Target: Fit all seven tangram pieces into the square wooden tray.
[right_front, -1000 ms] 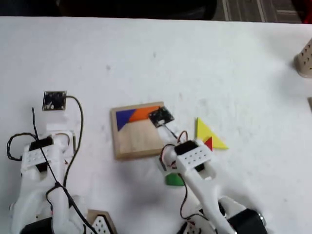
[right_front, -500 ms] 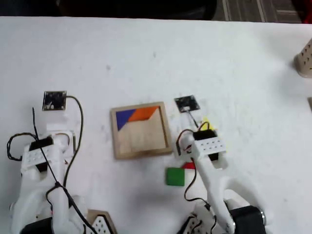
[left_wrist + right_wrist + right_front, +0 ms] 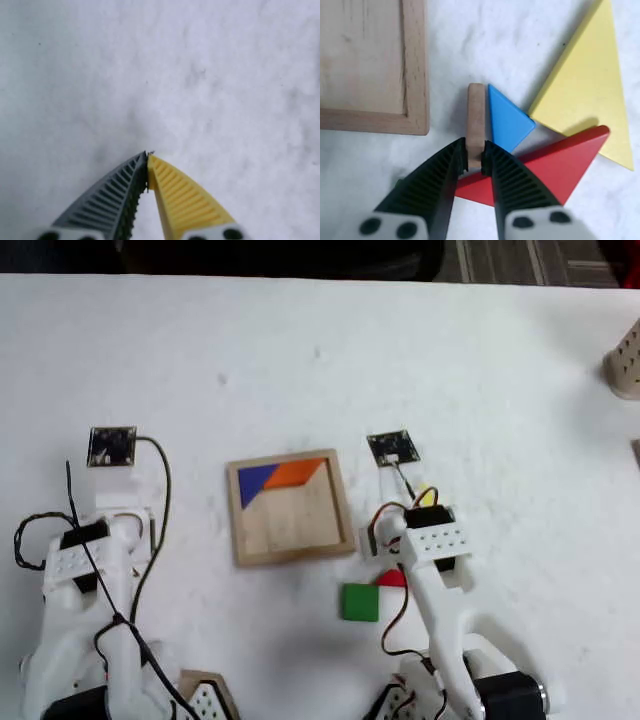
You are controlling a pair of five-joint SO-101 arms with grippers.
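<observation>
The square wooden tray (image 3: 237, 530) lies mid-table with a blue piece (image 3: 256, 480) and an orange piece (image 3: 296, 472) along its far edge. To its right, my right gripper (image 3: 475, 151) is shut on a wooden piece standing on edge by a small blue triangle (image 3: 507, 120), which lies flat beside the tray's corner (image 3: 415, 65). A red triangle (image 3: 555, 165) and a large yellow triangle (image 3: 590, 95) lie touching it. A green square (image 3: 360, 602) sits near the right arm's base. My left gripper (image 3: 147, 156) is shut on nothing over bare table, left of the tray.
The left arm (image 3: 85, 560) stands well left of the tray, with a cable looping beside it. A pale wooden object (image 3: 625, 365) sits at the table's far right edge. Open white table stretches behind the tray.
The right arm swung right from over the tray's far right corner to the loose pieces beside it, uncovering the green square. The left arm has not moved.
</observation>
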